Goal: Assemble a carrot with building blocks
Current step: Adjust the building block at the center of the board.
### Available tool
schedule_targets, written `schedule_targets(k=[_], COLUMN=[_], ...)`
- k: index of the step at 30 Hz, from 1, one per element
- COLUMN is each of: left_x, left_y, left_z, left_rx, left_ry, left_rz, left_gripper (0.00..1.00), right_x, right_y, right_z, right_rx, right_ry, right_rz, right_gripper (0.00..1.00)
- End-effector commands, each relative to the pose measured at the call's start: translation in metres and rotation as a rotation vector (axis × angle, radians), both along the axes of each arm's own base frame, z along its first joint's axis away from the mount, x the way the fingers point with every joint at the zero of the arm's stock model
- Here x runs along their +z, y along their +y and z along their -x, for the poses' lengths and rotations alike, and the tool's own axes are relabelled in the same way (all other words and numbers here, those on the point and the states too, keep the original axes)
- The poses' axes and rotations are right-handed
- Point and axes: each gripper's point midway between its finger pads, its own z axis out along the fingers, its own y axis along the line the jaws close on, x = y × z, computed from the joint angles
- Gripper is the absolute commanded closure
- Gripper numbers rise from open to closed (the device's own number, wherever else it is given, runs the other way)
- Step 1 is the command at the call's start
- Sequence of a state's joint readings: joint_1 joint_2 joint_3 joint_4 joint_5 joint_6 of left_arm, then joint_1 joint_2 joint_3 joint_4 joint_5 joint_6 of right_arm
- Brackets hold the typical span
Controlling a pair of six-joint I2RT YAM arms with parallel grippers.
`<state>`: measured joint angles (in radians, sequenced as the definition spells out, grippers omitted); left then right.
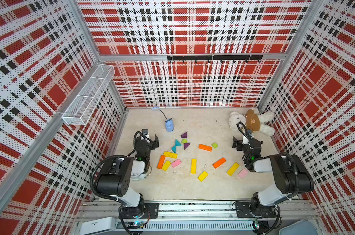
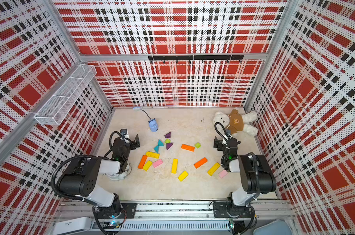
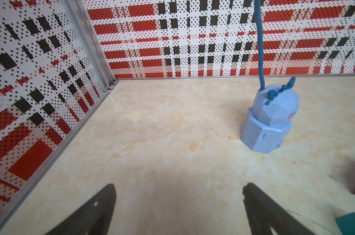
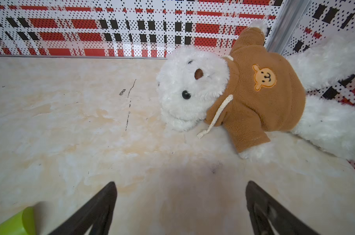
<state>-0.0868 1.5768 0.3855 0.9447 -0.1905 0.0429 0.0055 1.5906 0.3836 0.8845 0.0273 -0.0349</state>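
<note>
Spread over cream marbled table (image 1: 182, 187): flat yellow, orange and pink building blocks (image 1: 193, 166), teal and purple triangles (image 1: 186, 145), lime-green stubs (image 1: 214, 145); behind, faceted light-blue plastic gadget (image 1: 169, 125), white plush bear (image 1: 252, 122).

The building blocks (image 1: 193, 165) are yellow, orange, pink, teal, purple and lime; walls (image 1: 193, 30) red-black-white plaid; bear (image 1: 236, 121) white.

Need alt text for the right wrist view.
A white plush bear in a brown hoodie lies on the beige tabletop by the plaid wall. The right pincer is open and empty in the foreground, with the edge of a lime-green block beside it.
</note>
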Motion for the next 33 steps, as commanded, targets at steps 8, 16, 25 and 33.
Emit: schedule_targets(k=[8, 16, 25, 33], left_x=[0.0059, 0.0059, 0.0061, 0.0060], left_y=[-0.0020, -0.0024, -0.0027, 0.0014], left_z=[-0.0043, -0.0043, -0.0043, -0.0036], left_rx=[-0.009, -0.011, -0.012, -0.021], left_ry=[-0.014, -0.014, -0.015, -0.019], left_rz=[-0.005, -0.004, -0.004, 0.026], left_gripper=[0.00, 0.00, 0.00, 0.00], right_x=[0.0152, 0.0144, 0.0144, 0.0155], right_y=[0.0016, 0.0015, 0.0014, 0.0026], right_z=[-0.0083, -0.0080, -0.0079, -0.0079], right_rx=[0.008, 0.008, 0.007, 0.013], right_ry=[-0.051, -0.049, -0.049, -0.054], right_rz=[0.021, 0.021, 0.020, 0.016], right_gripper=[0.00, 0.00, 0.00, 0.00])
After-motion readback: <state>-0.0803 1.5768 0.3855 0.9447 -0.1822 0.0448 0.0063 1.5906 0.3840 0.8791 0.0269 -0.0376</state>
